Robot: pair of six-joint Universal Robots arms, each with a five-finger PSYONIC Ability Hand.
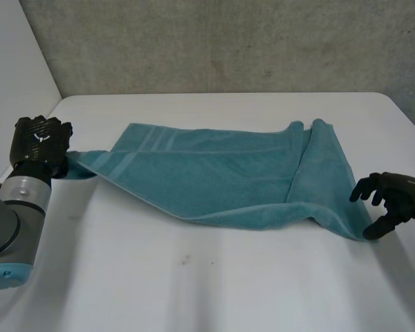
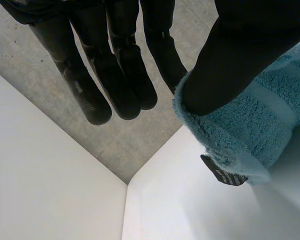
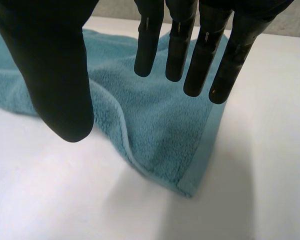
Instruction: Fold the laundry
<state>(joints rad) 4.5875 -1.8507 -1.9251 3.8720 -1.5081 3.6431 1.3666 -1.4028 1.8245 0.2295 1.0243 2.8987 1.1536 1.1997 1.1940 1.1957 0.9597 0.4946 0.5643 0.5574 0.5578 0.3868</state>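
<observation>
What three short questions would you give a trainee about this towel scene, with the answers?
1. True or false: the right hand is gripping the towel.
2. Which hand holds a lifted corner of the towel? A) left hand B) right hand
3. Fill in: the towel lies on a white ____.
Key: 1 false, its fingers are straight and hold nothing; 2 A; 3 table.

Towel tag: small dark tag (image 2: pixel 223 173) at the towel (image 2: pixel 270 117) corner by my left hand (image 1: pixel 38 142); pale print on it, too small for me to read.
Left hand back: white mark, no letters I can make out.
Readable text: none I can find.
</observation>
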